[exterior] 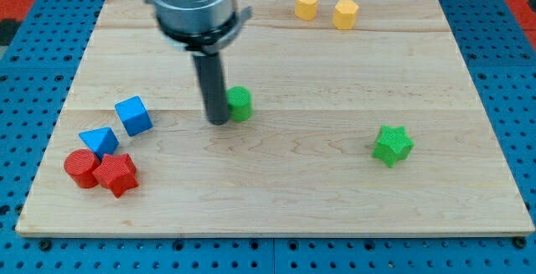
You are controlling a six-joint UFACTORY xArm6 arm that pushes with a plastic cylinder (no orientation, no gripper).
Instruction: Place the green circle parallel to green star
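The green circle [240, 103] sits on the wooden board [276, 190] a little left of centre, partly hidden by my rod. My tip [218, 121] rests on the board touching the circle's left side. The green star [392, 146] lies at the view's right, lower than the circle and well apart from it.
A blue cube [133, 116] and a blue triangle [100, 141] lie at the left. A red circle [81, 168] and a red star [115, 173] sit below them. A yellow heart [306, 5] and a yellow hexagon [345, 13] are at the top.
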